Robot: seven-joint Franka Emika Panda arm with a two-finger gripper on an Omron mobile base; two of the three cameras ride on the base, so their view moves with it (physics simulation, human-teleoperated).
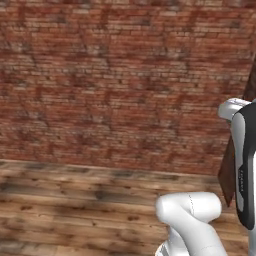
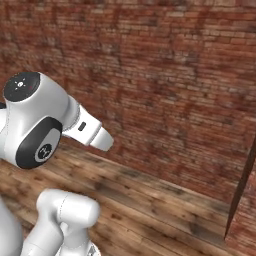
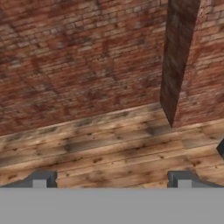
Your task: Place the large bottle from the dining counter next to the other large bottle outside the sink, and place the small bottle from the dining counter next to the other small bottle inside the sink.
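Brick wall (image 3: 78,57) and wooden floor (image 3: 109,148) face the wide-open end effector (image 3: 111,179).

Rough, matt red-brown brick on the wall (image 1: 110,80), with paler mortar lines and darker stained patches. Same coarse brick on the projecting wall corner (image 3: 186,61), one face in shade and looking darker. Wooden plank floor (image 1: 75,210), brown, with visible grain, dark knots and worn streaks; a low, dull sheen, not polished. Smooth, glossy white plastic-looking shell on the arm (image 2: 55,120), with dark, smooth, slightly shiny joint covers. Dark matt finish on the fingertips (image 3: 41,179) of the gripper (image 3: 111,180), hard and plain.
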